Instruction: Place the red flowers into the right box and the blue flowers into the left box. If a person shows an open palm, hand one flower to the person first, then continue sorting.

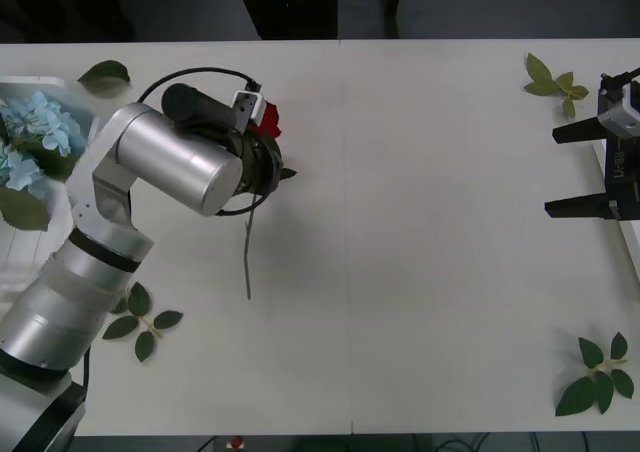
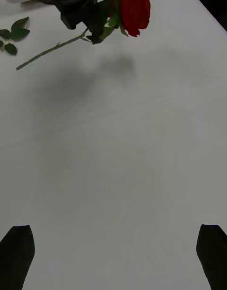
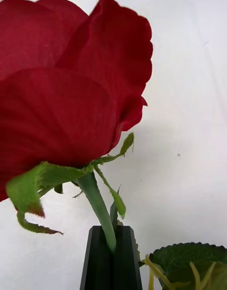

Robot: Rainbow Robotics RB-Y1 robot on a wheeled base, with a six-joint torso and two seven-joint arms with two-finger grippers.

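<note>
- We log the white table first, spanning the front view; loose leaf sprigs lie at its near right and far right corners, and more by the left arm's elbow.
- Left arm: silver, bent over the left-centre of the table; we see its wrist above a single red rose.
- Left box: white tray at the table's left edge, partly in view; blue flowers lie inside it, pale heads with green leaves.
- Right box: just a sliver of white rim at the right edge, under the right arm.
- Right gripper: at the far right of the table; its black fingers stand wide apart at the two corners of its own wrist view, with bare table between them.
- Left gripper: its black fingers are pressed together on the red flower, pinching the green stem just below the bloom.
- The rose's stem trails toward the table's near side in the front view; from the right wrist view the bloom appears lifted off the table, with a shadow beneath it.
</note>
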